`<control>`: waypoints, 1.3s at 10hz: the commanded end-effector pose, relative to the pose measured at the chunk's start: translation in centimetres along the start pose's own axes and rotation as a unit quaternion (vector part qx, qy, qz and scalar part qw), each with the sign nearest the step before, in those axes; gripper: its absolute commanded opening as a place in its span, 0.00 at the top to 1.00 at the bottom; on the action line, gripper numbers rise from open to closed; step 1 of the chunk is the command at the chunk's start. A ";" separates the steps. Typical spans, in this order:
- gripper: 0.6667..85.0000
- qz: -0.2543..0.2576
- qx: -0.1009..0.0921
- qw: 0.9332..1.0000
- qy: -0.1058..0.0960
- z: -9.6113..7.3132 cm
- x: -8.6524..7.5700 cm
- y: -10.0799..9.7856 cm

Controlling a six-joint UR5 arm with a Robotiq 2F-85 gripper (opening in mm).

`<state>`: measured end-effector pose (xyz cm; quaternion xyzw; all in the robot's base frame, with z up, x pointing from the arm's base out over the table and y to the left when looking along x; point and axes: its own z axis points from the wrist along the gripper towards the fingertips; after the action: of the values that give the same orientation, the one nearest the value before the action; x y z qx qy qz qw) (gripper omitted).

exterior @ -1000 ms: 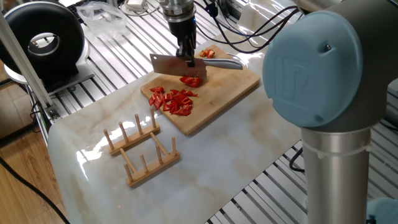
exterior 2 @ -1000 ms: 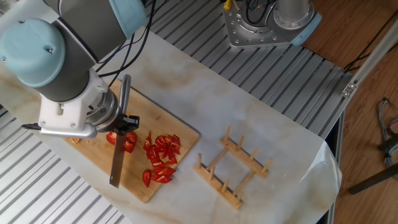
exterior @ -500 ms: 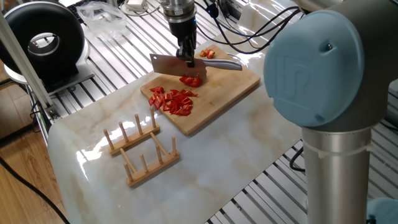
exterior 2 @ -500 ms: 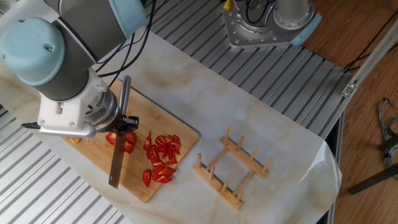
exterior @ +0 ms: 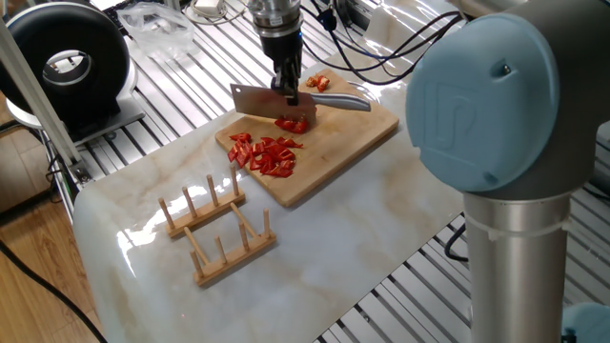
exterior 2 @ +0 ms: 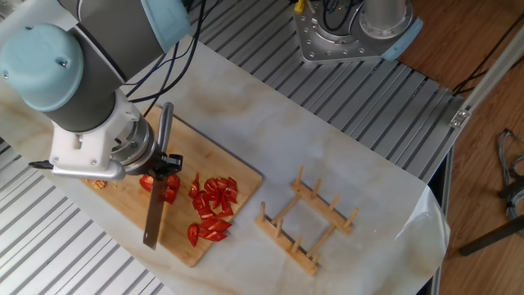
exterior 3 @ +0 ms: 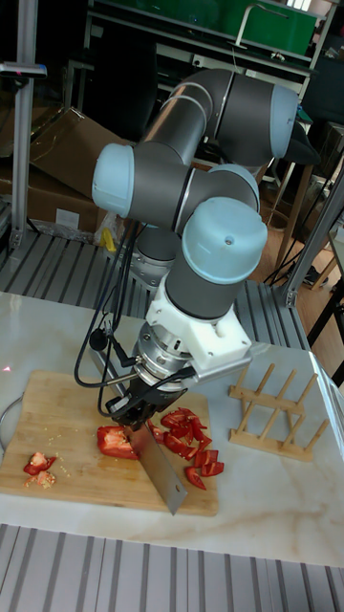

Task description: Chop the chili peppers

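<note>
In one fixed view, the fingers [exterior: 289, 92] grip a cleaver [exterior: 272, 103] over red chili peppers [exterior: 270, 152] on the cutting board [exterior: 357, 130]. The other fixed view shows a wooden rack [exterior 2: 307, 221] on the worktop [exterior 2: 327, 156]. In the tall fixed view, the blade touches a larger pepper piece [exterior 3: 116, 441].

You see glossy red chili peppers [exterior: 271, 153] on a matt wooden board [exterior: 351, 133], a shiny metal cleaver [exterior: 257, 100], and, at seven o'clock, a bare wooden rack [exterior: 217, 229] on polished marble-look tabletop [exterior: 362, 219].

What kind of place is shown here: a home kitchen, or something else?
Probably a robotics lab, not a kitchen: the marble-look table top lies on a ribbed aluminium frame, cables trail behind, and storage shelves stand in the background.
</note>
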<state>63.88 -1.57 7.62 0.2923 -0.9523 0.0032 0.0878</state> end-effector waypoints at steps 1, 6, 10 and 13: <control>0.99 -0.006 0.003 1.000 -0.010 -0.1 -0.2 -0.2; 0.99 -0.007 -0.004 1.000 -0.030 0.5 -0.2 -0.4; 0.99 -0.011 -0.004 0.999 -0.037 0.5 -0.2 -0.3; 0.99 -0.012 0.001 0.999 -0.036 0.7 0.1 -0.6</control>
<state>64.00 -2.13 6.95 0.3049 -0.9506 -0.0051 0.0575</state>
